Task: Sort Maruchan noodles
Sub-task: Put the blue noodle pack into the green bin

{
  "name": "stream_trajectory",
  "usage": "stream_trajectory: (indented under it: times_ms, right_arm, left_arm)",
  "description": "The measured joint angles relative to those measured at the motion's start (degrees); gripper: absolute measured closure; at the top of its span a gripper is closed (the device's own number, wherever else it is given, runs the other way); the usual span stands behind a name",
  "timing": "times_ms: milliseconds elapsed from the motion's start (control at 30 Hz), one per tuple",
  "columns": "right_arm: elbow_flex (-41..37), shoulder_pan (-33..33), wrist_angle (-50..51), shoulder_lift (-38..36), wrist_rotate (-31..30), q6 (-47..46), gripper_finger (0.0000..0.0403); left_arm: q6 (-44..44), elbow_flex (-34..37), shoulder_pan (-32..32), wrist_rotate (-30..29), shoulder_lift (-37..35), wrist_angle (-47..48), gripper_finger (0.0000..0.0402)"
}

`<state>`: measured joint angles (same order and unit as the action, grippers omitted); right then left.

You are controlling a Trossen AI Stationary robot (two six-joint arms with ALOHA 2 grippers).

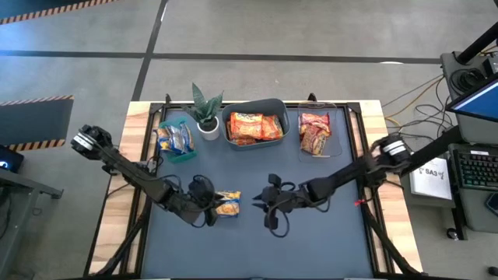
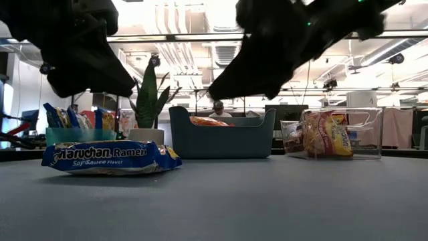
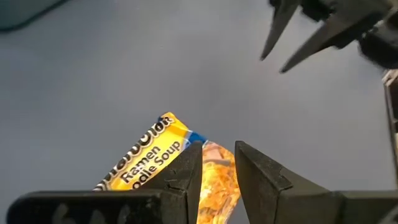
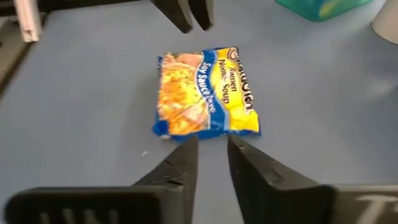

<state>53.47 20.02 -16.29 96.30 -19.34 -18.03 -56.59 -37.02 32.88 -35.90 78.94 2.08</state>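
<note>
On the dark mat near the table's front, a blue-and-yellow noodle packet (image 1: 228, 204) lies flat with its printed side up, touching nothing else. It sits between the two grippers. The left gripper (image 1: 207, 204) hangs just beside the packet's left end, above the mat; its fingers (image 3: 186, 177) stand a narrow gap apart, poised over the packet's edge and gripping nothing. The right gripper (image 1: 268, 204) hovers a little off the packet's other end, fingers (image 4: 180, 165) likewise narrowly parted and empty, pointing at the packet from close by without touching it.

Farther back, three containers stand in a row along the table's far side. A teal bin (image 1: 184, 155) on the left holds more blue-and-yellow packets upright. A grey tub (image 1: 226, 117) in the middle holds orange packets (image 1: 254, 127). A clear box (image 1: 340, 132) on the right holds red-and-white packets (image 1: 315, 132). A potted plant (image 1: 207, 109) stands between the teal bin and the grey tub.
</note>
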Motion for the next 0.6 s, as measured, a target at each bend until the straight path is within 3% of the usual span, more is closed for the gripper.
stream_trajectory:
  times_ms: [200,333,600]
  right_arm:
    - [5.0,-2.3,-0.9,7.2,0.2,2.9,0.0387]
    - [9.0,-3.2,-0.7,11.4,0.3,6.0,0.0393]
    - [16.1,-3.7,-0.1,18.2,0.5,9.7,0.0394]
  left_arm:
    - [-1.5,-4.6,0.0,0.1,-0.1,10.9,0.0324]
    - [-1.5,-6.2,0.1,0.5,-0.1,15.9,0.0324]
    - [-5.2,-4.6,0.1,3.6,-0.1,16.9,0.0298]
